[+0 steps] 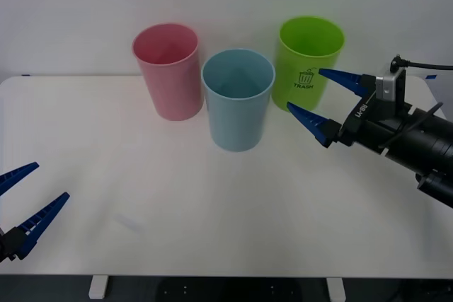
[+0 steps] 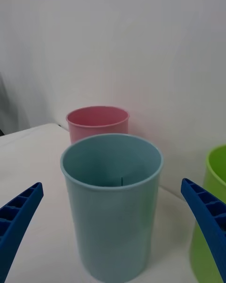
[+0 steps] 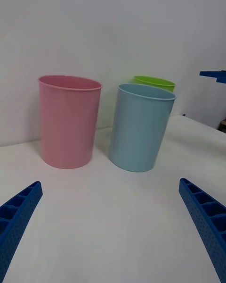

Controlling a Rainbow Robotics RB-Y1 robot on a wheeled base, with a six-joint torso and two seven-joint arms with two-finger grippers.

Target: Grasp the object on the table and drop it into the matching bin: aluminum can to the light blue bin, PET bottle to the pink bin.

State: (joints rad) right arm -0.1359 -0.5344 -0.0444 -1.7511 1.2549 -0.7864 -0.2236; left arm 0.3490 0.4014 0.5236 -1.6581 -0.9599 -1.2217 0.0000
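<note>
Right gripper (image 1: 324, 97) sits just right of the light blue bin (image 1: 238, 99), raised, fingers spread wide and pointing at it. Left gripper (image 1: 27, 194) is parked well left of that bin, low, fingers apart.

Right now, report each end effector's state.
Left end effector: open, holding nothing, low over the table's near left.
Right end effector: open, holding nothing, beside the light blue bin.

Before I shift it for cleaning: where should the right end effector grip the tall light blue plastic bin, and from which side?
Probably grip the light blue bin just under its rim, from the robot's right, where the open right end effector faces it. It stands upright, widening upward, and the pink plastic bin crowds its left.
</note>
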